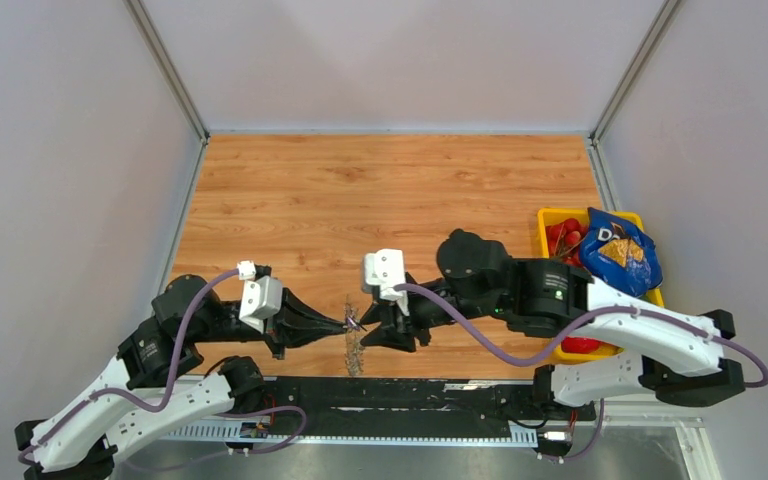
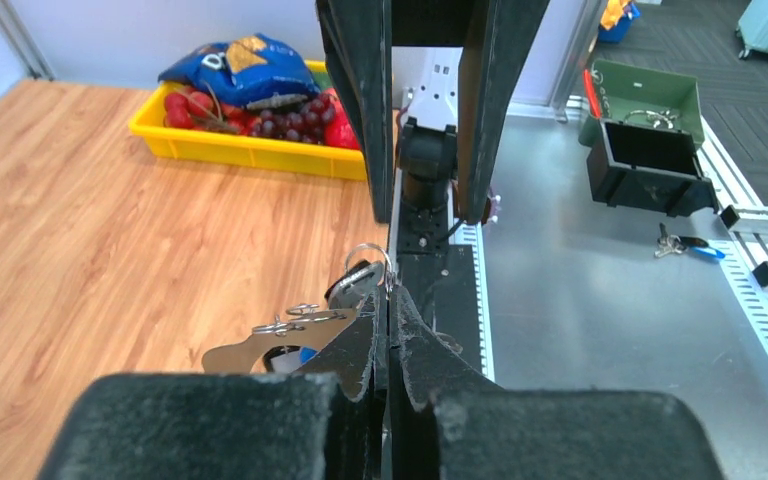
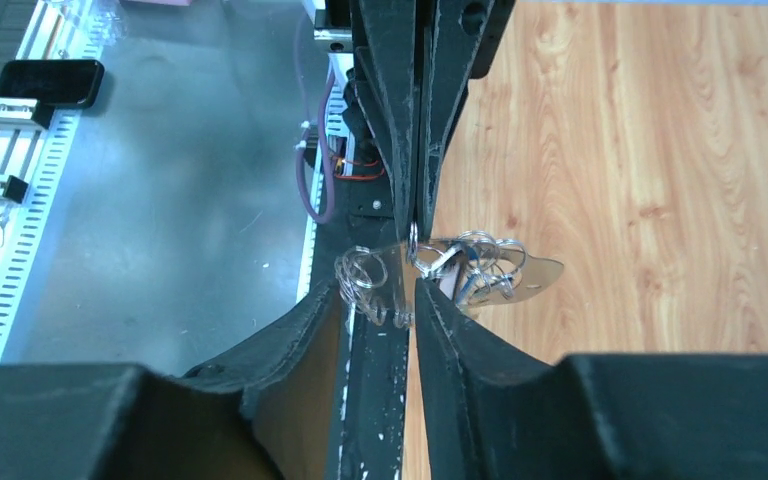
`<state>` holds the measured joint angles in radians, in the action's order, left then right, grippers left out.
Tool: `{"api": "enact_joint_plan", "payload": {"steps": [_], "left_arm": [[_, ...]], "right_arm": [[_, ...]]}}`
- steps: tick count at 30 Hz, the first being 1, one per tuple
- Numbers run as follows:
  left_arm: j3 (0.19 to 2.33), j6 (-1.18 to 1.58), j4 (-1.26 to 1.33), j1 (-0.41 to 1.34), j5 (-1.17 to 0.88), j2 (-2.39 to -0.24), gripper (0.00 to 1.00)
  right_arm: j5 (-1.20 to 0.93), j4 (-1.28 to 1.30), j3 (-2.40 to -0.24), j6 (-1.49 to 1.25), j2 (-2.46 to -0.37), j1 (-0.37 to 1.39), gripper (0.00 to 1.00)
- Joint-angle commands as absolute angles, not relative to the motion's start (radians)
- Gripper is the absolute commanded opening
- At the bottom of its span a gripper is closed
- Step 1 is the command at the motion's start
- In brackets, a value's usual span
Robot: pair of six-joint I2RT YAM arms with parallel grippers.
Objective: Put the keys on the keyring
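Note:
My left gripper [image 1: 349,322] and right gripper [image 1: 369,323] meet tip to tip at the near edge of the table. In the left wrist view the left gripper [image 2: 390,292] is shut on the thin silver keyring [image 2: 370,254]. A black-headed key [image 2: 352,280] and a flat shiny metal piece [image 2: 260,345] with small rings and a blue bit hang on it. In the right wrist view the right gripper [image 3: 380,288] is open, its fingers either side of the edge of the keyring bunch [image 3: 465,262]. In the top view the bunch [image 1: 353,348] hangs between the tips.
A yellow bin [image 1: 550,215] with a blue chip bag [image 1: 615,250] and red fruit stands at the right. In the left wrist view a green and black box [image 2: 650,140] and a loose key bunch with a blue tag [image 2: 682,243] lie on the metal bench. In the right wrist view a phone [image 3: 50,80] lies there too.

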<state>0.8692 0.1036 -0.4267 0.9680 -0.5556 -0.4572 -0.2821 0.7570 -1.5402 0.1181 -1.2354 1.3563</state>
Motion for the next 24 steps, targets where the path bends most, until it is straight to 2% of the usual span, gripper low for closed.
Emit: {"api": "enact_joint_plan", "payload": {"steps": [1, 14, 24], "left_arm": [[0.857, 0.137, -0.240, 0.971, -0.582, -0.428, 0.00], [0.798, 0.201, -0.071, 0.970, -0.650, -0.404, 0.00], [0.721, 0.271, 0.109, 0.970, -0.639, -0.354, 0.00]], "right_arm": [[-0.219, 0.620, -1.474, 0.146, -1.135, 1.370, 0.39], [-0.124, 0.536, -1.394, 0.308, -1.092, 1.454, 0.40], [-0.044, 0.420, -1.385, 0.263, -1.094, 1.498, 0.37]]}}
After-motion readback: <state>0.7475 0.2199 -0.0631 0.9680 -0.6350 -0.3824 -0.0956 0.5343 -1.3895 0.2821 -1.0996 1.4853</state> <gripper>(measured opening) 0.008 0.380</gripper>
